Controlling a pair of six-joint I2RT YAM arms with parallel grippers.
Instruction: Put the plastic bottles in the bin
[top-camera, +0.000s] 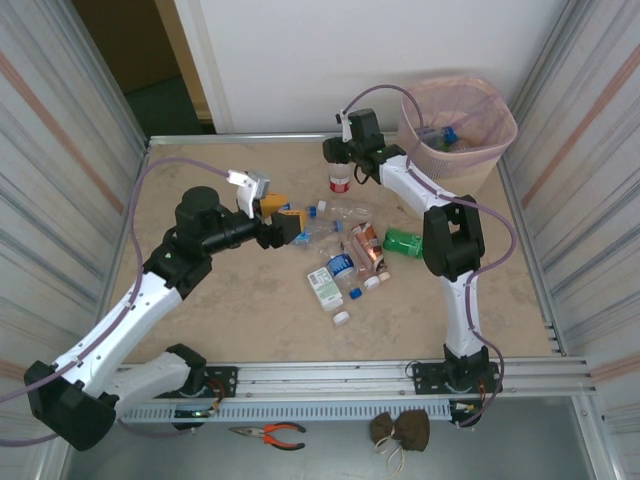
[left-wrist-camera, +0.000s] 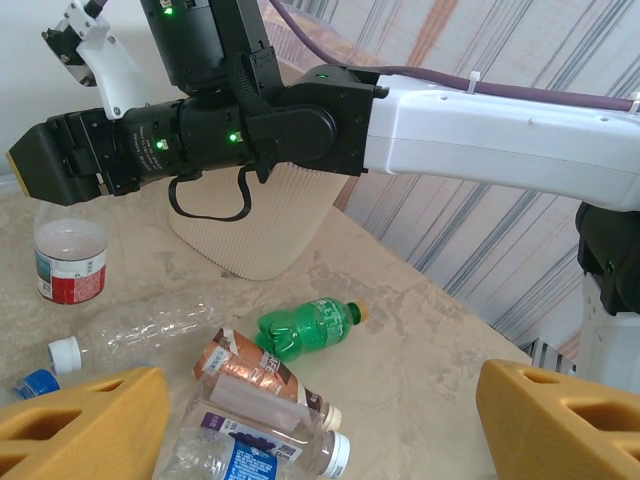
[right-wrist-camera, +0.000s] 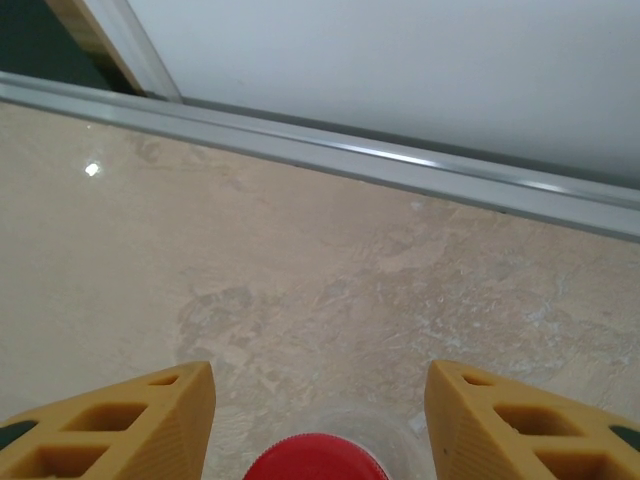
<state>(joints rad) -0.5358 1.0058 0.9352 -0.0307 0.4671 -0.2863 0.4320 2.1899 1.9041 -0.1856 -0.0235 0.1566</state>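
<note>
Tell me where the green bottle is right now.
In the top view the green bottle lies on its side right of centre, between the brown-labelled bottle and the right arm's dark elbow joint.

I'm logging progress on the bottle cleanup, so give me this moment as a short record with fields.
bin: far right, a blue-capped bottle inside
loose bottles: clustered between the arms, a green bottle lying down
left gripper: open, over the cluster
right gripper: open, fingers either side of the red cap of an upright bottle, not touching it
</note>
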